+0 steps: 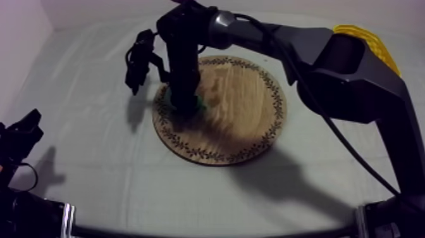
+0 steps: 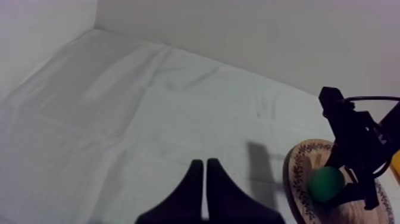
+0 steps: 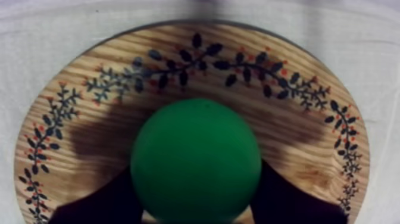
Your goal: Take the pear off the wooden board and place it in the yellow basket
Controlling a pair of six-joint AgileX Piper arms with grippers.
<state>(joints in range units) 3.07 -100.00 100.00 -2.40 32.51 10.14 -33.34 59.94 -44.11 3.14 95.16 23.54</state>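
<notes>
We find the right gripper (image 1: pixel 186 106) lowered onto the left part of the round wooden board (image 1: pixel 246 107); its two black fingers (image 3: pixel 98 202) are closed against the flanks of the green pear (image 3: pixel 195 159), one at each side; the pear is over the board, just inside the patterned rim; the left gripper (image 2: pixel 204 170) hangs above bare cloth (image 2: pixel 119 119), fingers together on nothing. We judge the step in hand to be securing the hold and lifting; to do it well, the fingers should bear across the widest part of the round body, the lift should go straight up until the fruit is free of the board, and only then should the arm carry it towards the yellow basket (image 1: pixel 370 39) at the far right. The basket is largely hidden behind the right arm, so we cannot judge its opening; the pear's underside is out of sight, and we cannot tell whether it touches the wood
</notes>
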